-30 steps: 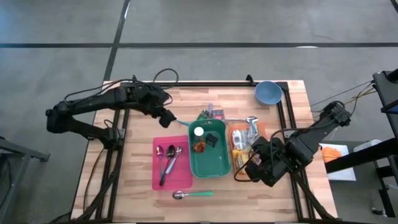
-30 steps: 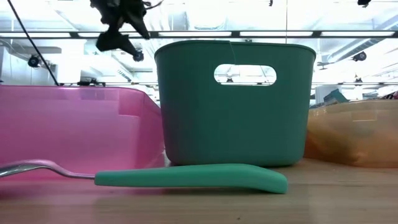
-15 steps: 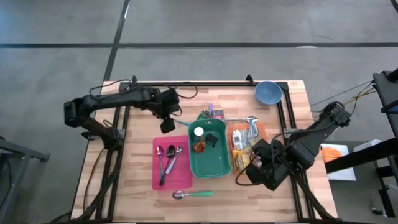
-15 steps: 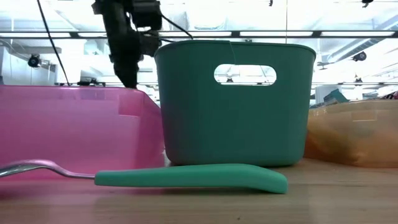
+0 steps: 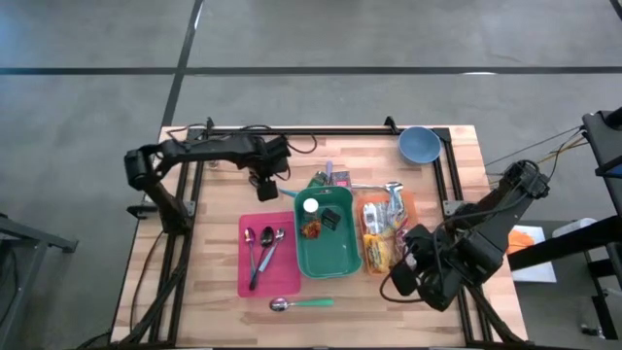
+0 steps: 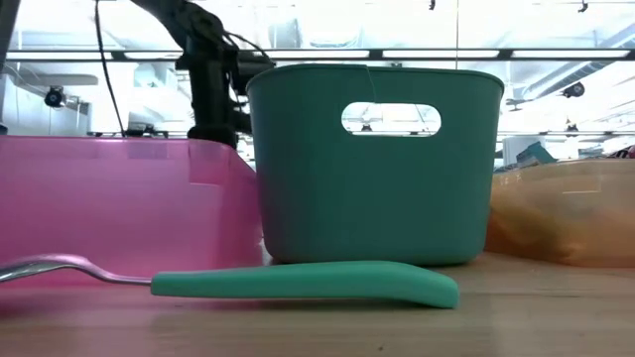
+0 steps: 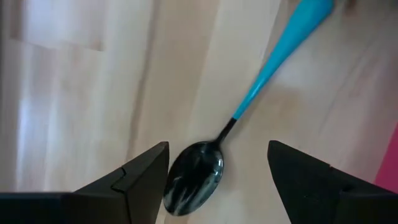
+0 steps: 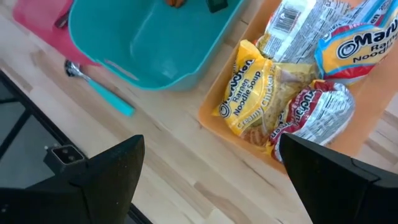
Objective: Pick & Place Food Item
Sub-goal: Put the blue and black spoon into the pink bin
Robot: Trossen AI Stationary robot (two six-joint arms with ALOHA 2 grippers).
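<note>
Several ramen packets [image 8: 261, 93] lie in an orange tray [image 5: 406, 204] right of the green bin [image 5: 328, 255]. My right gripper [image 8: 211, 140] hovers open above the tray's near right corner [image 5: 408, 258], touching nothing. My left gripper [image 7: 217, 149] points down, open, at the bin's far left corner [image 5: 262, 183]. Its fingers stand on either side of the bowl of a blue-handled spoon [image 7: 249, 106], which lies flat on the wood, and do not touch it. The low view shows this gripper [image 6: 211, 129] behind the pink tray.
The green bin holds a white lid [image 5: 310, 205] and small items. A pink tray [image 5: 251, 277] with spoons lies left of the bin. A teal-handled spoon [image 5: 303, 304] lies near the front edge, and a blue bowl [image 5: 419, 144] stands at the far right corner.
My left gripper has swung toward the table's right, come down close to the wood beside the green bin, and rolled about its own axis. It stays open. My right gripper has drifted a little toward the near edge, still open.
</note>
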